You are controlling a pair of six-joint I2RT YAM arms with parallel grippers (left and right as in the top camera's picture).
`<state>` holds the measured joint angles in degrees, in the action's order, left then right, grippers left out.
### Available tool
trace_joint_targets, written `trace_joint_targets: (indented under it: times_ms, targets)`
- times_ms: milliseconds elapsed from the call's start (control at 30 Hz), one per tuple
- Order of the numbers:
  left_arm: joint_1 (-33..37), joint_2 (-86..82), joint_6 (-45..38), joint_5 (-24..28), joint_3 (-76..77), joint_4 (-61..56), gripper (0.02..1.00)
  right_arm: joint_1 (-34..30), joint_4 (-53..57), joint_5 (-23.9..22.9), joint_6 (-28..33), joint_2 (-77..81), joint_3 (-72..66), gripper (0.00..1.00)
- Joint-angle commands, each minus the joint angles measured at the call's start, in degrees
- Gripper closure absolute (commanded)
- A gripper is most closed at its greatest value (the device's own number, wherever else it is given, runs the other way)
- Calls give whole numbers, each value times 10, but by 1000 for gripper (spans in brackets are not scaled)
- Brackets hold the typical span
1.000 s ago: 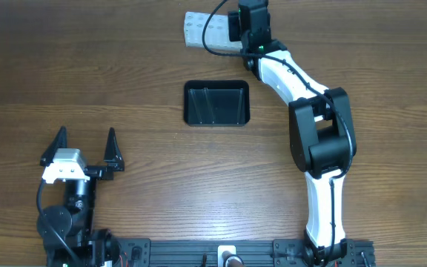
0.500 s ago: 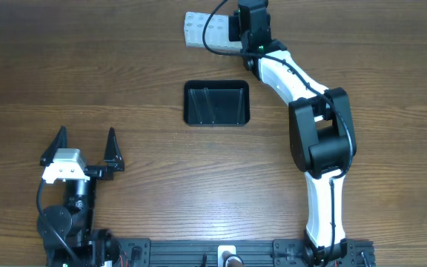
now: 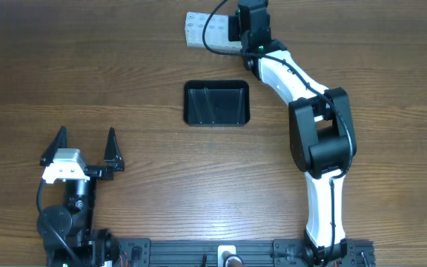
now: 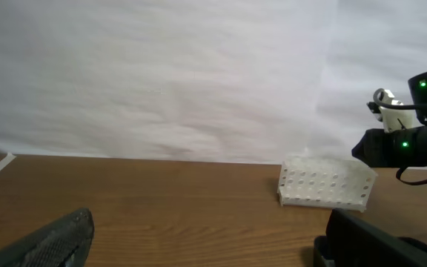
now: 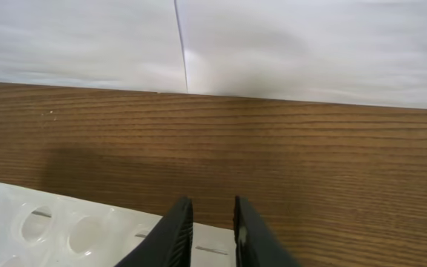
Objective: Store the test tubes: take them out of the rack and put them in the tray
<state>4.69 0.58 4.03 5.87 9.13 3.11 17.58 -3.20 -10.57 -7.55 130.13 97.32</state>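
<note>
The white test tube rack [image 3: 204, 31] lies at the far edge of the table, its rows of round holes showing close up in the right wrist view [image 5: 58, 230]. My right gripper [image 3: 247, 21] sits at the rack's right end, just above its top face [image 5: 212, 211]. I cannot make out any tube in it. The black tray [image 3: 216, 104] rests nearer the middle of the table, with faint pale lines inside it. My left gripper [image 3: 85, 143] stands open near the front left, far from both. The rack [image 4: 323, 182] also appears far off in the left wrist view.
Bare wood table [image 3: 124, 67] surrounds the rack and the tray. A white backdrop [image 5: 288, 44] rises just behind the rack at the table's far edge. The right arm [image 3: 302, 89] stretches diagonally past the tray's right side.
</note>
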Motion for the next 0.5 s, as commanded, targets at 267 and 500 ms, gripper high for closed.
trace_joint_targets:
  times_ms: [267,500]
  targets:
    - [3,-4,-8,8,-4,-3,20,-3,-5,7,-8,3,-2,954]
    - [3,-4,-8,8,-4,-3,20,-3,-9,8,-15,3,-2,987]
